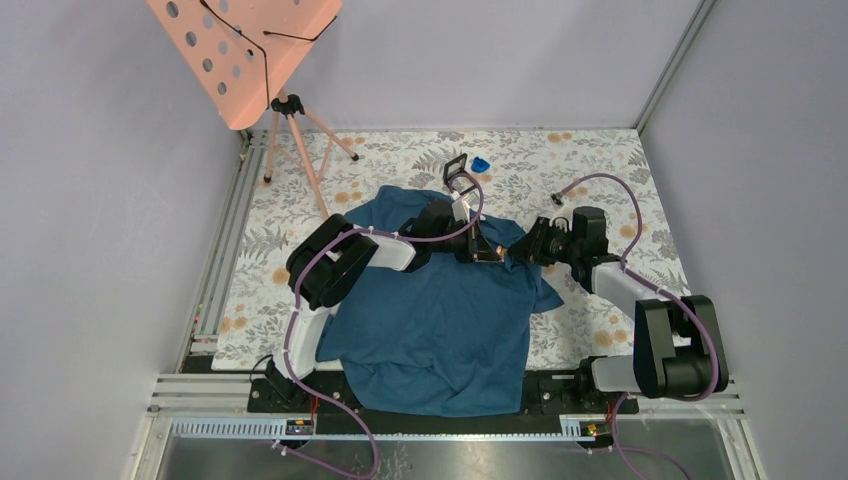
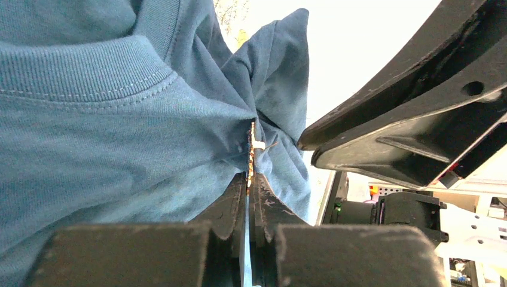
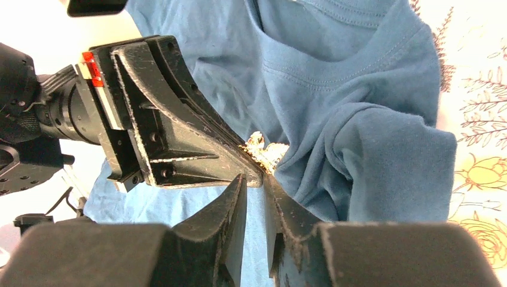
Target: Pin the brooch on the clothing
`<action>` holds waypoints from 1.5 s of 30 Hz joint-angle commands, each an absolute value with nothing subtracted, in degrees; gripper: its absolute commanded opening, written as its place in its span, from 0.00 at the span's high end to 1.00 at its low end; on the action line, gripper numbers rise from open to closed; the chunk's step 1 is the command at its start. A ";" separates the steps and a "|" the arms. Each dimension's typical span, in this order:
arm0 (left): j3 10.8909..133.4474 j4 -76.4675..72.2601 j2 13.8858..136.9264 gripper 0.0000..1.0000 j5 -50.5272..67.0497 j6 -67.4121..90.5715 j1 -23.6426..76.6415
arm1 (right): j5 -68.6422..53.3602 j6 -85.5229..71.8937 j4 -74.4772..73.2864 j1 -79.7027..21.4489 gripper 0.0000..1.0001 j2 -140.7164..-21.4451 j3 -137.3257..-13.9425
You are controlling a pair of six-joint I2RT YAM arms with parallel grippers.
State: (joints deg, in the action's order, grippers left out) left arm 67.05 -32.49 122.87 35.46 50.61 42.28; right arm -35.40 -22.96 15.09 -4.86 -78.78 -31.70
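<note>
Two grippers crowd one bunched fold of the teal T-shirt [image 1: 440,330], near its collar, on the flowered table [image 1: 600,170]. The left gripper [image 2: 249,180] is clamped tight on the brooch [image 3: 264,152], a small pale, glittery sprig that pokes from its tips against the fabric. Its own wrist camera catches the piece only edge-on, as a thin bright sliver. From overhead the brooch is just a small gold glint between the dark grippers. The right gripper [image 3: 254,186] sits just beside it, jaws drawn to a narrow slot, seemingly with cloth between them, though I cannot tell whether it truly grips. Whether the pin pierces the cloth is hidden by the fold.
</note>
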 commanded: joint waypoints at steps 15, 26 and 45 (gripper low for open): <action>70.22 -32.71 122.43 1.00 38.00 51.75 42.36 | -33.31 -19.61 13.43 -5.78 0.73 -81.33 -34.01; 70.82 -31.45 122.34 1.00 38.79 50.94 42.43 | -32.12 -19.44 13.54 -7.10 0.75 -83.16 -35.88; 72.66 -27.40 122.08 1.00 40.85 49.24 42.38 | -29.58 -17.16 10.64 -9.94 0.80 -83.89 -37.80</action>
State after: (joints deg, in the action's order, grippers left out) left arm 69.65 -25.67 122.85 37.54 50.52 42.06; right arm -29.82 -18.39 10.04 -8.71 -83.53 -35.51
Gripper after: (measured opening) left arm 0.018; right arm 0.195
